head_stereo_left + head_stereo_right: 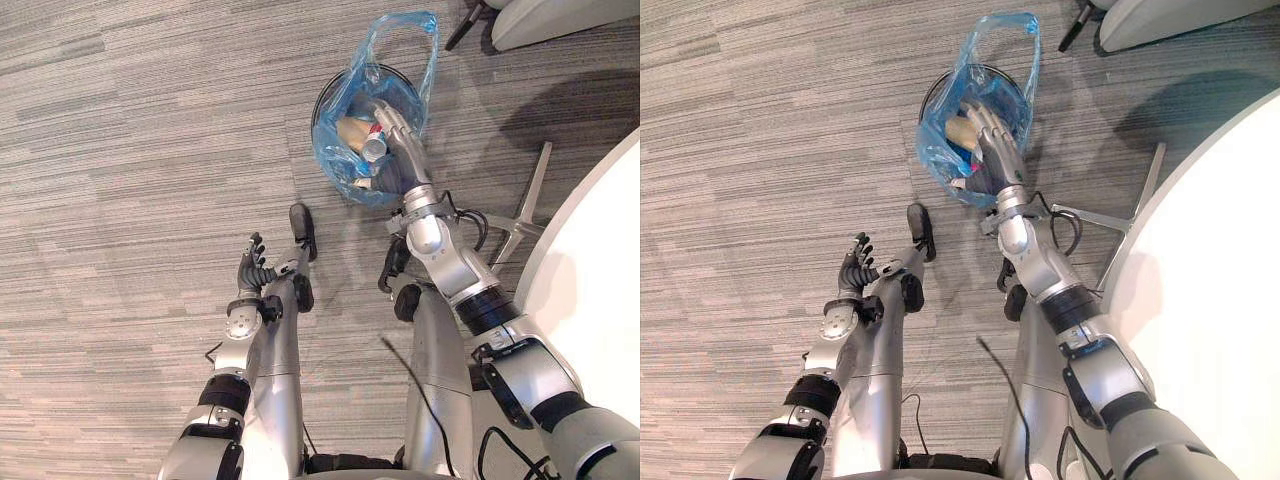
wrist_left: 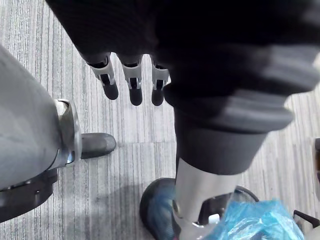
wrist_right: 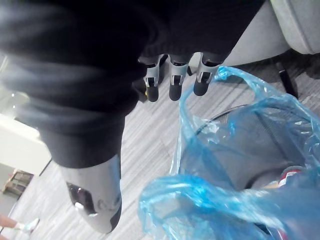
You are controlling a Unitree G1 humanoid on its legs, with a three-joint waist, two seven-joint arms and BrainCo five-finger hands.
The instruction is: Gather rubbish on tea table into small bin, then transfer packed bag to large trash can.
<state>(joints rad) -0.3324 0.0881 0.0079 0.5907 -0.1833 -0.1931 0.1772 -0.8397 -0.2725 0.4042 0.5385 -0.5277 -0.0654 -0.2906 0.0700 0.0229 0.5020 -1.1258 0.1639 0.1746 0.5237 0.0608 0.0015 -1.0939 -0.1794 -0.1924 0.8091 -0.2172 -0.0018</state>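
Small bin (image 1: 324, 97), black mesh, is seen standing on the carpet (image 1: 130, 150), near the white table (image 1: 590, 290) edge at the right. A chair base (image 1: 528, 205) is seen between bin and table.

Bin is lined with a blue bag (image 1: 338, 150). The bag mouth is open. One side of the bag is pulled up into a loop (image 1: 405, 25) above the rim. Rubbish is seen inside the bag: a tan item (image 1: 352, 130) and a white-and-red can (image 1: 373, 147). The can is touching or just beside the tan item; which one cannot be told.

Right hand (image 1: 995, 145) is stretched out over the bag mouth. Its fingers (image 3: 174, 86) are held straight and side by side. In the right wrist view the fingertips are seen past the bag's raised edge (image 3: 200, 100). Nothing is gripped. Contact with the bag film cannot be told.

Left hand (image 1: 252, 264) is hung low beside the body, well apart from the bin. Its fingers (image 2: 135, 89) are relaxed and nearly straight, and nothing is held. In the left wrist view the bin and the blue bag (image 2: 252, 220) are seen past this hand.

Bag and rubbish are located in the bin on the carpet, in neither hand.
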